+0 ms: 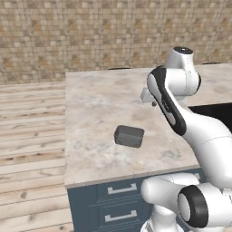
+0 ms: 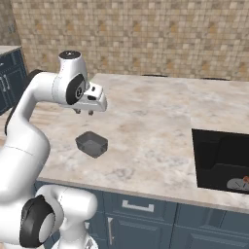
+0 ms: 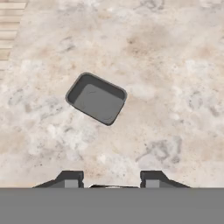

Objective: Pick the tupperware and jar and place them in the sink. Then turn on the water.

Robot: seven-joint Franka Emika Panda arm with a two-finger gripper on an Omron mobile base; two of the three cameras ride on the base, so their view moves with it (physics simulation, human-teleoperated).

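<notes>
Grey tupperware point(image 3: 96, 98), darker at its rim, sits on a table point(image 1: 95, 104) of mottled beige and cream marble. The sink point(image 2: 221, 160) is black. Blue-grey drawers point(image 1: 118, 199) carry silver handles. The wall point(image 2: 146, 34) shows small tan mosaic tiles, and the floor point(image 1: 29, 136) pale wood planks.

Kitchen surroundings
Marble-patterned table point(image 1: 95, 104) spreads below the claw point(image 2: 84, 112); blue drawers point(image 1: 115, 199) under it, tan tiled wall point(image 1: 81, 36) beyond, wooden floor point(image 1: 29, 136) alongside.
</notes>
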